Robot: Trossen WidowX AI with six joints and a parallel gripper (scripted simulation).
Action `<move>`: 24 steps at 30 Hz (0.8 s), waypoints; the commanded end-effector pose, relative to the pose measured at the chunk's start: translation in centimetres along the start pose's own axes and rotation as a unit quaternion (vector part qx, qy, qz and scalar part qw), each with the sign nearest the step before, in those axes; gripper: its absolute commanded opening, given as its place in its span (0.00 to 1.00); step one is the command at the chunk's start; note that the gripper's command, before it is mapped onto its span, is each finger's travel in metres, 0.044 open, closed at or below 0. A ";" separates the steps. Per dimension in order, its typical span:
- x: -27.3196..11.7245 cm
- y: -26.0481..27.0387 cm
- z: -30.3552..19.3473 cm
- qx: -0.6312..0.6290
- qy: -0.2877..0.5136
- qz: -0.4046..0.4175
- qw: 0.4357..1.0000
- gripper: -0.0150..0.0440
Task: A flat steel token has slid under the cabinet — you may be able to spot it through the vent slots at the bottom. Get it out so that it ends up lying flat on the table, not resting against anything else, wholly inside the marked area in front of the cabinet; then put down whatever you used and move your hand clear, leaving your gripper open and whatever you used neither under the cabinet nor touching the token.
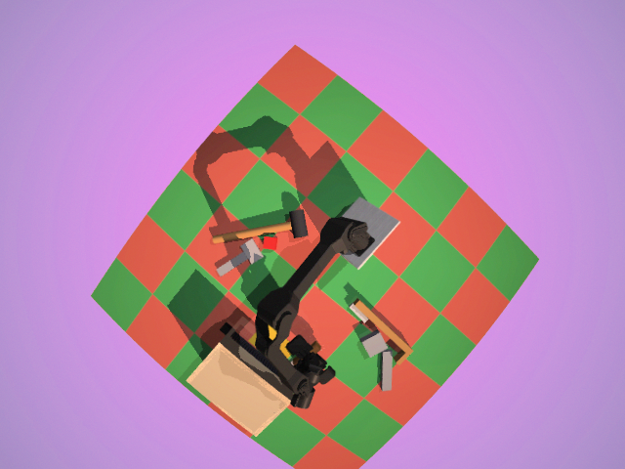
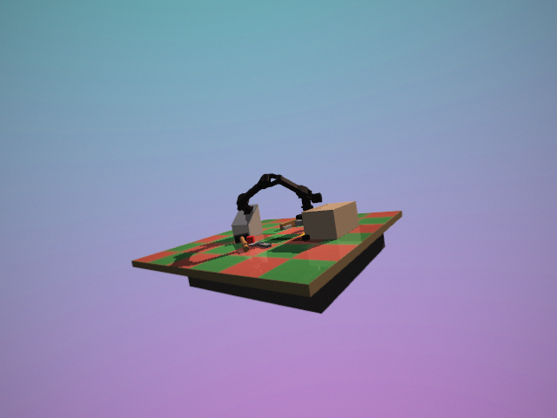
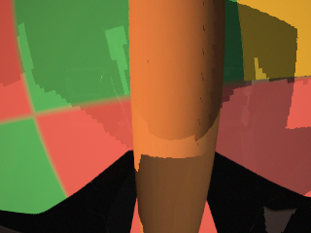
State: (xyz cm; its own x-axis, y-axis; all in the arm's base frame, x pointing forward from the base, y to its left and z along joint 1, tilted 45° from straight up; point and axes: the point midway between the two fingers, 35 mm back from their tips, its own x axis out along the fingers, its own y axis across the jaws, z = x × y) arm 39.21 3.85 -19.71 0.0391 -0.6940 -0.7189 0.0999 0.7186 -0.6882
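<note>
My gripper [image 1: 304, 348] [image 2: 299, 217] [image 3: 169, 158] is shut on a round wooden handle [image 3: 175, 83], low in front of the cabinet. The handle runs straight up through the wrist view and leaves at its top edge; its far end is hidden. The tan cabinet [image 1: 236, 388] [image 2: 319, 225] stands with its dark front face towards the gripper. The yellow marked area [image 1: 285, 349] [image 3: 277, 16] lies in front of it, partly covered by the arm and shadow. I cannot make out the steel token in any view.
A black-headed mallet [image 1: 298, 223], a red block [image 1: 270, 243] and a grey T-shaped piece [image 1: 251, 251] lie beyond the marked area. An orange-brown bar [image 1: 383, 325], a grey block [image 1: 373, 343] and a grey bar [image 1: 386, 370] lie right of the gripper. A grey slab [image 1: 376, 222] stands by the arm's base.
</note>
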 end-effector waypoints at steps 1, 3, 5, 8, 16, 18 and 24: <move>0.0 -0.1 0.6 0.005 -0.007 -0.002 1.000 0.25; 0.0 -0.1 0.6 0.005 -0.007 -0.002 1.000 0.25; 0.0 -0.2 0.6 0.005 -0.007 -0.002 1.000 0.25; 0.1 -0.4 0.6 0.005 -0.007 -0.002 1.000 0.25; 0.0 -1.2 0.6 0.005 -0.007 -0.002 1.000 0.25; 0.1 -1.4 0.6 0.005 -0.007 -0.002 1.000 0.25; 0.1 -2.1 0.6 0.005 -0.007 -0.002 1.000 0.25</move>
State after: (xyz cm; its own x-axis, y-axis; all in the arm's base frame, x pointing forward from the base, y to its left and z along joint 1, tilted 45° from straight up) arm 39.65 2.86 -18.67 0.0495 -0.6890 -0.7231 0.1112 0.7233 -0.6815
